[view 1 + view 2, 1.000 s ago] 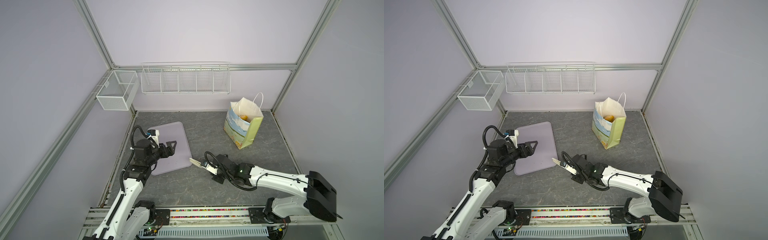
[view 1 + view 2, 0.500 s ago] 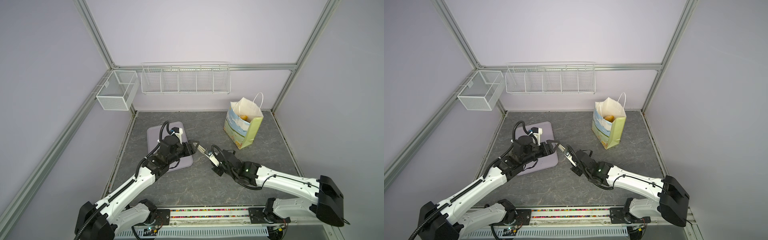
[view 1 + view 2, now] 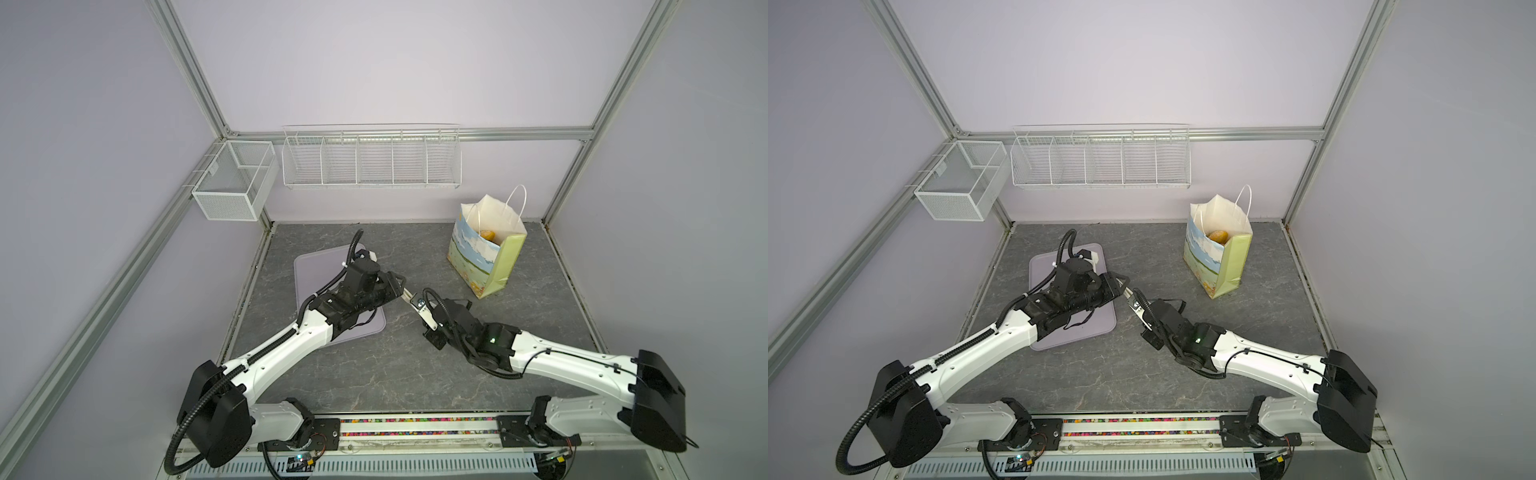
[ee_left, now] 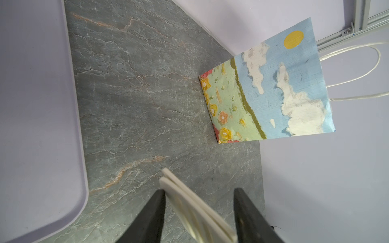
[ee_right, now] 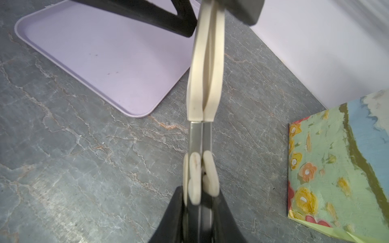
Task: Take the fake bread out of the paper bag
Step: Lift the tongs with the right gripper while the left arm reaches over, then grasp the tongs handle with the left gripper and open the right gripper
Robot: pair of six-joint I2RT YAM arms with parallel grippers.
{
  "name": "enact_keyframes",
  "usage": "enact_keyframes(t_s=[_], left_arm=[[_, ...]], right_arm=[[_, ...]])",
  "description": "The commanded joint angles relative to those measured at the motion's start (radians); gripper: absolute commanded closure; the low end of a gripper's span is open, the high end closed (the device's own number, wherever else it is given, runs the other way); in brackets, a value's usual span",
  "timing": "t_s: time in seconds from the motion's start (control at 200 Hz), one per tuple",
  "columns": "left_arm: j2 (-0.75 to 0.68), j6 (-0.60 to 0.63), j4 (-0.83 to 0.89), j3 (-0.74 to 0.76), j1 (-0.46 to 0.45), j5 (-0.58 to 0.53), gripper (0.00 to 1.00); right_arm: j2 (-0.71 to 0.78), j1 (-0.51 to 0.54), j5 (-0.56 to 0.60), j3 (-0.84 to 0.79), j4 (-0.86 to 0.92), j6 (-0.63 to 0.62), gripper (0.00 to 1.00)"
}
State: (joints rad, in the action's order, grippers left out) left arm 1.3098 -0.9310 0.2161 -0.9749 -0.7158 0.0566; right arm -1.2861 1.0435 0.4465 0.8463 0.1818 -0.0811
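Observation:
The paper bag [image 3: 486, 266] [image 3: 1217, 266] stands upright at the back right, and its printed sky-and-flowers face shows in the wrist views [image 4: 269, 94] [image 5: 345, 168]. One golden fake bread [image 3: 489, 235] [image 3: 1218, 237] shows in its open top. My right gripper [image 3: 423, 311] [image 3: 1142, 311] [image 5: 200, 189] is shut on cream-and-metal tongs [image 3: 411, 299] [image 5: 205, 73], held above mid-table. My left gripper [image 3: 401, 286] [image 3: 1121, 282] [image 4: 197, 190] meets the tongs' [image 4: 189, 202] far end, jaws apart on either side of it. Both grippers are well left of the bag.
A lilac tray [image 3: 316, 266] [image 3: 1050, 332] [image 5: 94, 52] lies under the left arm. A white wire rack [image 3: 370, 158] hangs on the back wall. A mesh basket [image 3: 232, 183] hangs at the back left corner. Grey stone-patterned floor lies between grippers and bag.
My left arm swung across the tray toward the middle, and its jaws narrowed around the tongs' end. My right gripper carried the tongs a little toward the back right.

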Motion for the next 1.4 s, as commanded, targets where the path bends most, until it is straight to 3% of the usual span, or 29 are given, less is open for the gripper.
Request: enact_keyframes(t_s=[0.0,0.16,0.245,0.315,0.435,0.495,0.695,0.925,1.049,1.394], left_arm=[[0.028,-0.021,0.010,-0.036,-0.019,-0.002,0.59],[0.046,0.022,0.019,-0.054,-0.020,-0.013,0.91],[0.043,0.061,0.018,-0.065,-0.020,-0.022,1.00],[0.041,0.100,0.015,-0.077,-0.020,-0.017,1.00],[0.042,0.186,0.041,-0.105,-0.020,-0.013,1.00],[0.039,0.245,0.066,-0.121,-0.019,-0.016,1.00],[-0.024,0.515,0.101,-0.142,0.035,0.100,1.00],[-0.108,0.793,0.128,-0.175,0.151,0.510,1.00],[-0.127,0.931,0.210,-0.232,0.154,0.627,1.00],[-0.147,0.984,0.194,-0.258,0.159,0.872,1.00]], right_arm=[[-0.015,0.007,0.012,0.026,-0.039,0.016,0.83],[0.000,0.007,-0.030,0.049,-0.043,0.002,0.79],[0.024,0.007,-0.068,0.039,-0.056,-0.014,0.74],[0.043,0.005,-0.124,0.039,-0.060,-0.033,0.63],[0.082,-0.003,-0.255,0.039,-0.046,-0.062,0.30],[0.114,-0.021,-0.320,0.039,-0.034,-0.065,0.24],[0.256,-0.198,-0.659,0.039,0.029,-0.043,0.20],[0.277,-0.381,-0.965,0.057,0.012,0.019,0.18],[0.240,-0.394,-1.079,0.064,-0.123,0.093,0.12],[0.090,-0.393,-1.313,0.161,-0.303,0.237,0.12]])
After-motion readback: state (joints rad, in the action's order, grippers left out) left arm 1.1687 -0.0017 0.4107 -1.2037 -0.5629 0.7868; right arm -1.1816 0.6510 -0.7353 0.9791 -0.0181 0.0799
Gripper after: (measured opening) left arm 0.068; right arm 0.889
